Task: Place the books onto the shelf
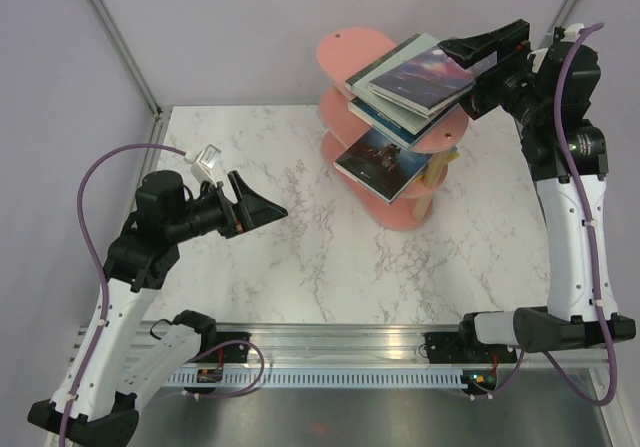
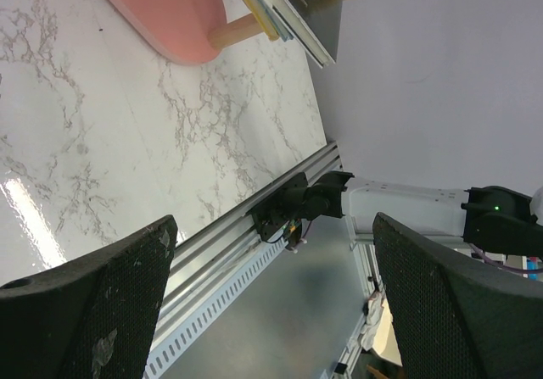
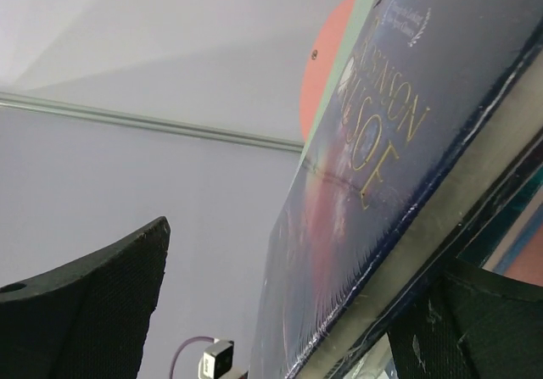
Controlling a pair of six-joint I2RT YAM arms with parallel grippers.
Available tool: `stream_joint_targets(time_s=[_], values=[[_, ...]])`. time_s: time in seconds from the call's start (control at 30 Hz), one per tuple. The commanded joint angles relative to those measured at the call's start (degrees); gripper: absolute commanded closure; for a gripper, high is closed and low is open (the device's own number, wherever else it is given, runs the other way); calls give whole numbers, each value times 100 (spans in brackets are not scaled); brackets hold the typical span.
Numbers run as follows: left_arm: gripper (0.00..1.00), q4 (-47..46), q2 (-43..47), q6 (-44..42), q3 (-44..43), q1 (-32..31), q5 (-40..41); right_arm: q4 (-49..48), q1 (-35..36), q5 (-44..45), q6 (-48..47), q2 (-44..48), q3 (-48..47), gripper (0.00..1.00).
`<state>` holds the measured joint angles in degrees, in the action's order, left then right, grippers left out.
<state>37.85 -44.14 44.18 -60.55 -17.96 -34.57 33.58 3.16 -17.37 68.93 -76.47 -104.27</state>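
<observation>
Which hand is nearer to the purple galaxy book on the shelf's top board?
Right. The right hand is at the right edge of the purple galaxy book, with its fingers open around it. The left hand hangs open over the table, well left of the shelf.

purple book (image 3: 373, 184) title cropped, pink shelf (image 2: 161, 10) cut off

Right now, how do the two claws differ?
The left claw hangs over the marble table, apart from the pink shelf; the right claw is up at the shelf's top tier. The left claw has no book near; the right claw is right beside the purple galaxy book. Both stand open.
</observation>
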Motion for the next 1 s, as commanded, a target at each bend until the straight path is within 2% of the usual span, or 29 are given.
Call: stream_joint_targets(time_s=[0.0,0.2,0.37,0.77,0.8,0.9,0.93,0.97], values=[[2,39,-24,-261,9,38,20,929,-52,-285,-668,-271,-752,2],[2,39,-139,-287,-18,38,20,2072,-114,-460,-1266,-650,-1446,3],[2,39,-218,-296,-35,47,3,3012,-254,-575,-1689,-975,-1974,8],[3,39,-446,-340,-158,47,-24,3770,-588,-707,-2190,-958,-2282,13],[3,47,-472,-340,-158,55,-15,3761,-588,-707,-2190,-940,-2282,16],[3,39,-543,-349,-202,47,-32,3752,-623,-716,-2155,-940,-2378,33],[3,56,-552,-358,-202,47,-24,3752,-632,-733,-2138,-940,-2440,46],[3,39,-552,-375,-202,47,-15,3761,-641,-751,-2103,-940,-2484,54]])
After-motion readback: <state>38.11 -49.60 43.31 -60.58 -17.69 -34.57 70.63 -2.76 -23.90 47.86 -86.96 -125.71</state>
